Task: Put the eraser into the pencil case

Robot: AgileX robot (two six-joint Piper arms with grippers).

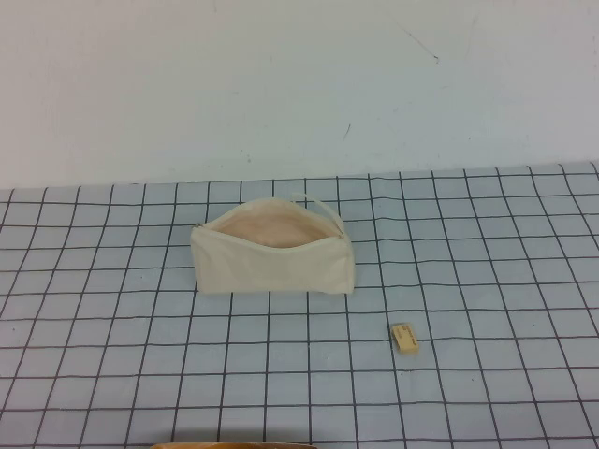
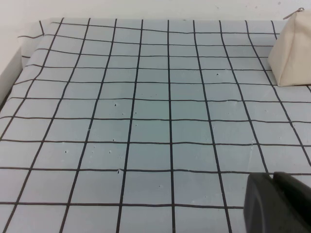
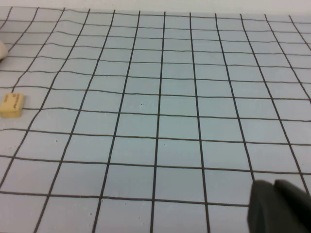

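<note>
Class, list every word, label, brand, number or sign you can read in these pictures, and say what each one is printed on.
No text can be read.
Eraser: a faint dark mark on top, too small and blurred to read.
Pencil case: plain, no label visible.
Left gripper and right gripper, each at its wrist view's edge: no markings.

Only a dark corner of my left gripper (image 2: 279,204) and of my right gripper (image 3: 281,208) shows, cut off by the frame edge. The cream fabric zip pouch (image 2: 294,51) is cropped too.
</note>
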